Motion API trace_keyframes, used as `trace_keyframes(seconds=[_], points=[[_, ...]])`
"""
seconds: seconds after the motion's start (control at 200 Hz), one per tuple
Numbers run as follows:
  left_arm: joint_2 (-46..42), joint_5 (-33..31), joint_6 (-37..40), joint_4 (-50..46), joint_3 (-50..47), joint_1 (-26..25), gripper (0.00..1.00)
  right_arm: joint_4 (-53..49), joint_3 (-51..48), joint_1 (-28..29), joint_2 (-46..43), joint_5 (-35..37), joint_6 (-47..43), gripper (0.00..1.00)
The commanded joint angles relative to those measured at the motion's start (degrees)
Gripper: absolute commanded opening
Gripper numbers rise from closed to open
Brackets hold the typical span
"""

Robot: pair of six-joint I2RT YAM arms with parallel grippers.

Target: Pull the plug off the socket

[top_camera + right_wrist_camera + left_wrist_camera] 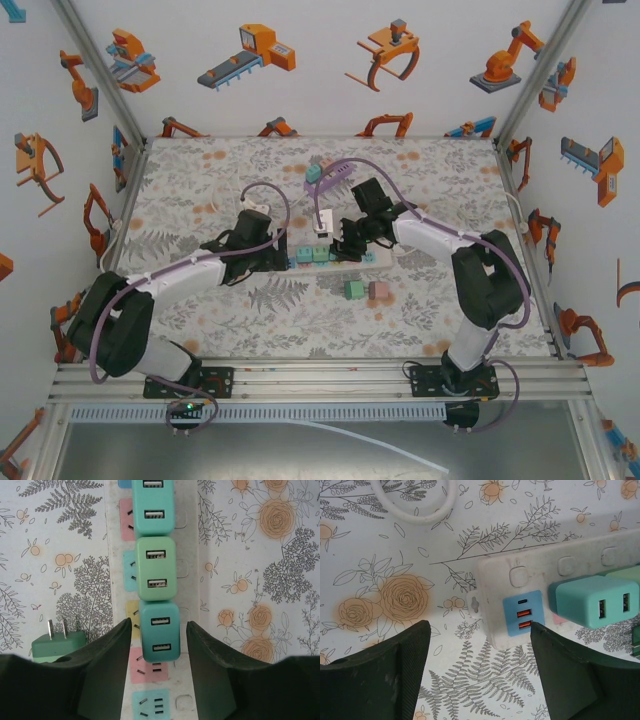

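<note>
Plug [159,632], in right wrist view, stands untouched inside the part-open right tool [159,624]; left tool [480,626] open, empty.

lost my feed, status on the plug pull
Right gripper straddling teal plug, not yet clamped. Left gripper open over power strip end. Plug seated. Light-green plug crowds it.

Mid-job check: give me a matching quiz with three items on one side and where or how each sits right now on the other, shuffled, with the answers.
Things:
1. nearest teal charger
2. green plug
3. blue USB panel

States:
a. lying loose on the table, prongs showing
b. set into the end of the power strip
c. plugged in, straddled by the right gripper

Pairs: 1-c, 2-a, 3-b
</note>
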Motion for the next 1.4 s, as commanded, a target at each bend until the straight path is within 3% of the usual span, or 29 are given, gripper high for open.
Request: trace_keyframes(seconds=[0.0,0.486,1.132,1.392], points=[[1.54,0.65,-1.14,0.21,1.88,0.32,0.74,-1.04,2.03,-0.35,0.68,-1.34,-0.8,0.43],[5.43,-1.58,-0.53,-3.87,2.2,0.17,0.73,-4.73,5.36,-0.35,1.2,-4.48,-0.82,0.24],[4.15,-5.19,0.39,-7.49,1.94,-2.29,0.73,-8.99,8.47,-0.35,-1.26,-4.57,-0.03,0.2],[-0.82,-4.39,0.83,-7.11,2.37,-2.55,0.75,-6.25,6.8,-0.39,-6.72,-2.9,8.56,0.2]])
